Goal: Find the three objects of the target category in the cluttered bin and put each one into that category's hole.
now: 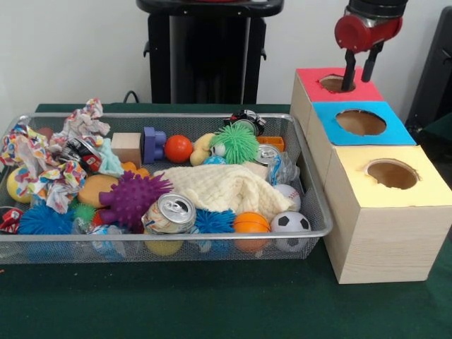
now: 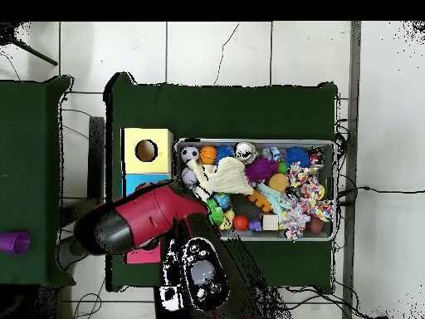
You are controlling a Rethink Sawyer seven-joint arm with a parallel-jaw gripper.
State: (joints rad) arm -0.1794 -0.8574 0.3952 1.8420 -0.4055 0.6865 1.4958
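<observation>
A dark green cloth [image 1: 212, 304] is covering the table, with a white wall behind and pale tiled floor [image 2: 249, 50] around it. At the front view's upper right, the gripper [image 1: 359, 78] is hovering above the red box, fingers parted and seemingly empty. The wire bin [image 1: 311, 205] is sitting lower left, holding balls, cans and cloth.

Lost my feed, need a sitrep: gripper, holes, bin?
Gripper above the red box, open, nothing seen held. Wire bin full of clutter. Blue hole and yellow hole unblocked.
</observation>
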